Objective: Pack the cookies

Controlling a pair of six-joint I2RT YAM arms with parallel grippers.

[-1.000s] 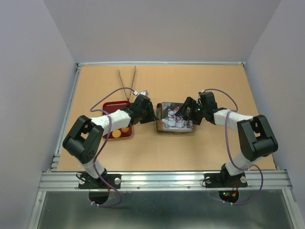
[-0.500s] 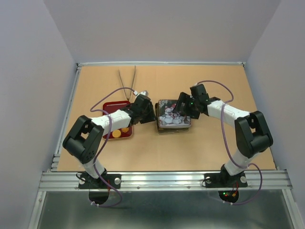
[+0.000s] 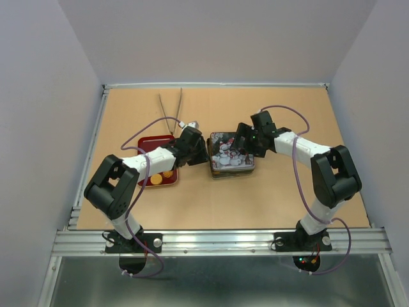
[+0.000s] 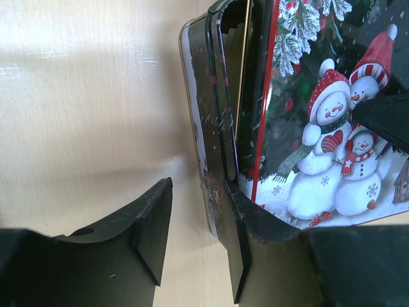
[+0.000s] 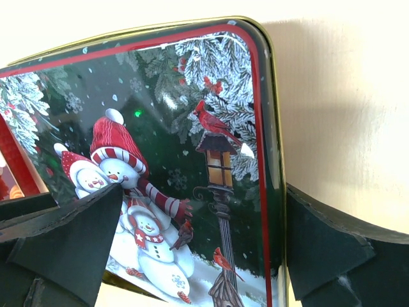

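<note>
Cookies (image 3: 158, 178) lie on the tray (image 3: 153, 142) behind my left gripper (image 4: 195, 246), seen only from above. Wrist views show both grippers parted: left astride the tin (image 4: 214, 153) wall, right gripper (image 5: 201, 240) straddling the lid (image 5: 172, 147).

Dark fingers (image 5: 64, 243) straddle the snowman tin lid (image 5: 179, 160).

Glossy printed metal tin lid (image 5: 179, 160) on matt wood-grain table (image 3: 275, 198).

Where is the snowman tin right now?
In the top view the snowman tin sits mid-table between both arms, just right of the red tray, with the left gripper at its left edge and the right gripper over its right side.
</note>
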